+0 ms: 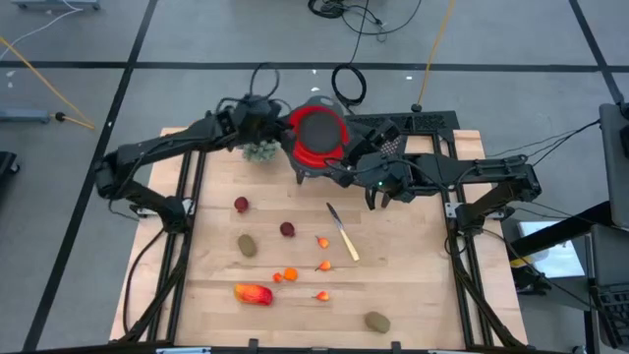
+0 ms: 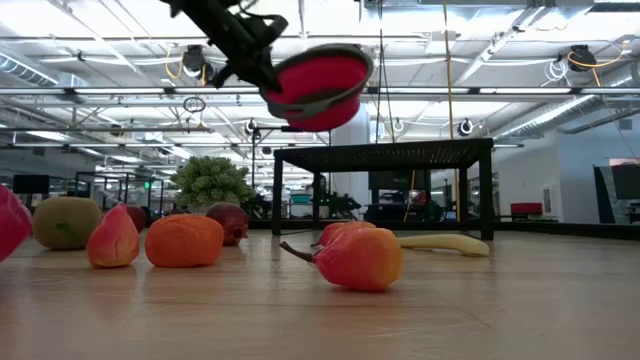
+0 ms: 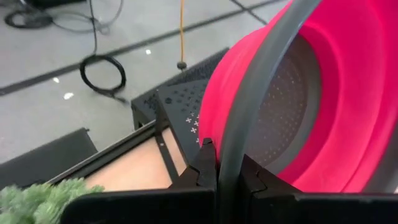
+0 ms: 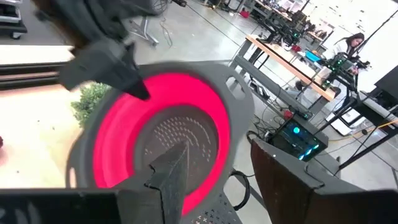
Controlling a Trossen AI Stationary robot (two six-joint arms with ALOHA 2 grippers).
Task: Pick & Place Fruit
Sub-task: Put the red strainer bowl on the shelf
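— Above the far middle of the wooden table, what is being held?

— A red colander with a grey rim is held in the air. Its rim is pinched between the clamped fingers of the left gripper, as seen edge-on in the left wrist view. In the low view the colander is shown tilted, well clear of the tabletop.

— And the right gripper?

— The right gripper is positioned just beside the colander, on its right, near a black perforated stand. Its fingers are spread apart and nothing is gripped between them; the colander's bowl is seen beyond them.

— Where is the fruit?

— All of it is laid on the table, nearer the front edge. A red-orange-yellow oblong is found near the front left. Two dark red balls and are set farther back. One brownish-green oval lies between them, another near the front right. Small orange and red bits are scattered through the middle. A yellow-handled knife lies beside them, and a pale green knobbly bunch sits just left of the colander.
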